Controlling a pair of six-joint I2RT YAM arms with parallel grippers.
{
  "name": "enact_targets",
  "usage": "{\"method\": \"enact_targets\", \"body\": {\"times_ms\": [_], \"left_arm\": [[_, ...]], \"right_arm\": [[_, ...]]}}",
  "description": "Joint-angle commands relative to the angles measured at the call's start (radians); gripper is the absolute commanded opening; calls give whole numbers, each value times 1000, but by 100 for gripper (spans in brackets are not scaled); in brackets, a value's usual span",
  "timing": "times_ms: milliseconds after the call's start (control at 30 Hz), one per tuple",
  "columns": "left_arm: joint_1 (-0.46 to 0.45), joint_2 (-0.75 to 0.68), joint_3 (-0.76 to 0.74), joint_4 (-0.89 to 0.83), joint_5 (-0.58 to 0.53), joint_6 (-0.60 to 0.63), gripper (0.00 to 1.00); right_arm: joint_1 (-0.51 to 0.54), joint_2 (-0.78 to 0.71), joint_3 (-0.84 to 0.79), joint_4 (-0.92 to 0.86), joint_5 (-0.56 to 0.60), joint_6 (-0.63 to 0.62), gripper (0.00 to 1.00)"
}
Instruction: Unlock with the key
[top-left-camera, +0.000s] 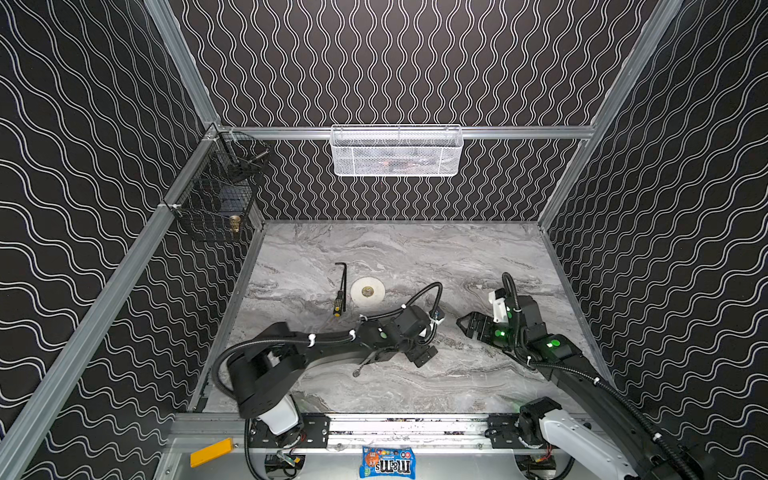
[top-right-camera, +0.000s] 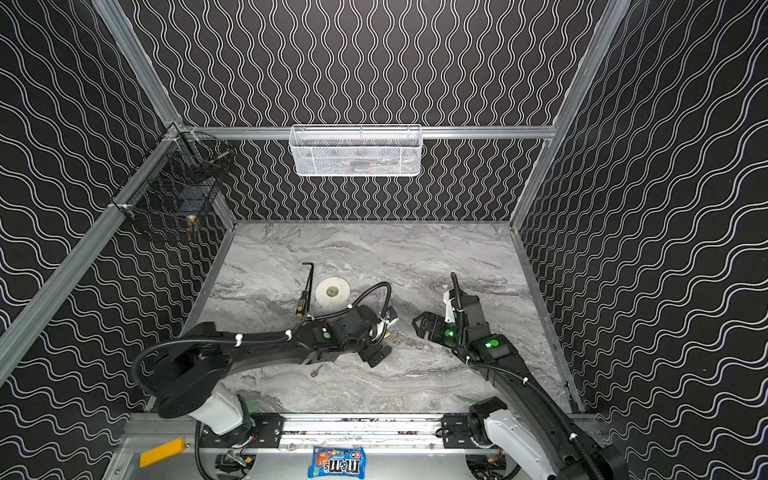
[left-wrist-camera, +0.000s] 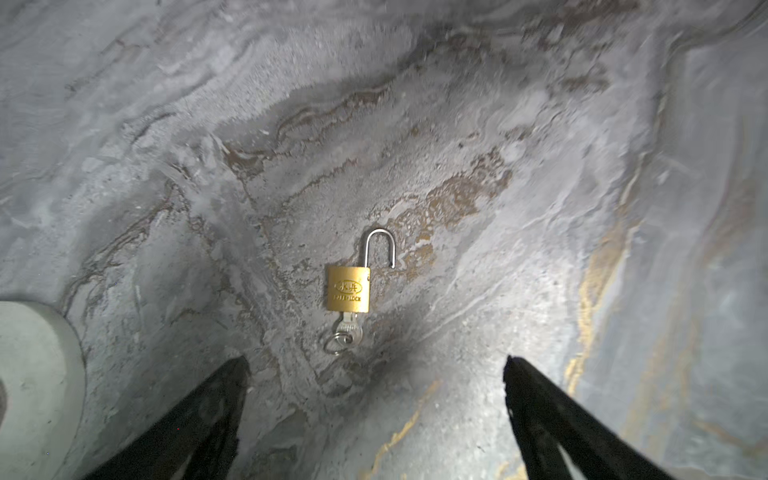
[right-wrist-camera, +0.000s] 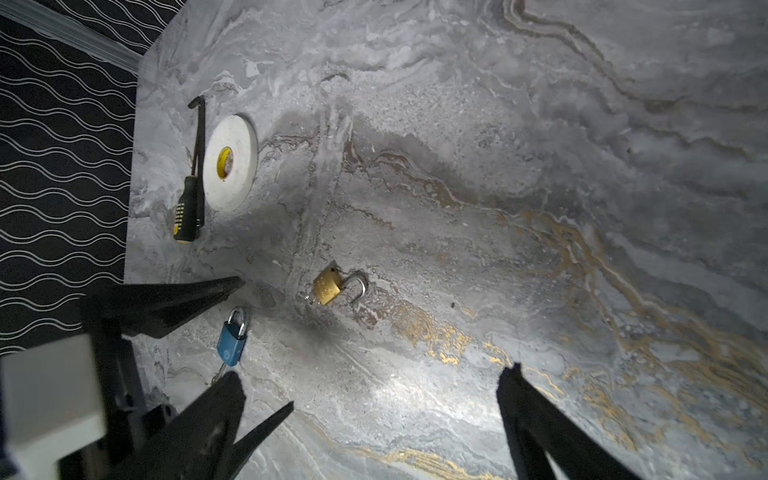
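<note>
In a top view the right end effector (top-right-camera: 417, 326) is hanging wide open and empty. In the left wrist view the left end effector (left-wrist-camera: 377, 360) is gaping empty too, the padlock (left-wrist-camera: 347, 289) lying on the table (left-wrist-camera: 498, 124) just ahead, shackle sprung, key (left-wrist-camera: 348, 328) inside, so it should be backing straight off. In the right wrist view a blue padlock (right-wrist-camera: 232, 345) is sitting close beside that end effector, needing clearance.

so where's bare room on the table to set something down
Bare: the back strip between the tape roll and rear wall, and the front strip along the rail. Crowded: the middle, around the brass padlock, blue padlock and screwdriver.
</note>
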Motion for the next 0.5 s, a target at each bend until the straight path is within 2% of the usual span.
{"method": "enact_targets", "body": {"times_ms": [0, 133, 300, 467], "left_arm": [[8, -106, -47, 51, -16, -111, 99], [36, -271, -93, -19, -105, -256, 99], [49, -471, -138, -143, -160, -372, 99], [64, -562, -96, -412, -272, -559, 99]], "right_arm": [[1, 12, 36, -59, -13, -53, 96], [9, 27, 61, -69, -39, -49, 96], [79, 49, 87, -82, -11, -13, 96], [298, 87, 115, -87, 105, 86, 96]]}}
